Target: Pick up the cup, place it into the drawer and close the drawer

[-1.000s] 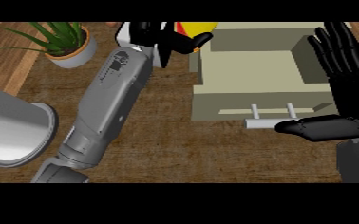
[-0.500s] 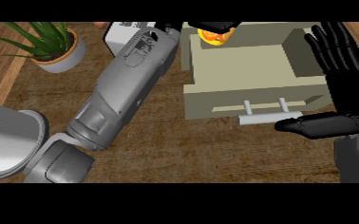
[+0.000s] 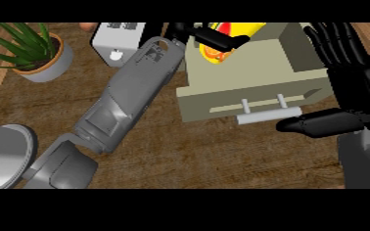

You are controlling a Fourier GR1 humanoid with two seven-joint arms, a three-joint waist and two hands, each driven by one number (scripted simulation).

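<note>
Placing step — left hand (image 3: 206, 35) clutching the cup (image 3: 230, 38) above the open drawer (image 3: 253, 73), top centre; next, lowering and letting go. Right hand (image 3: 339, 58) slack, right edge.

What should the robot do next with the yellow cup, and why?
Probably lower the cup a little and let go. The left hand is curled round it over the back of the open drawer, so it seems nearly in place. The right hand rests open beside the drawer.
</note>
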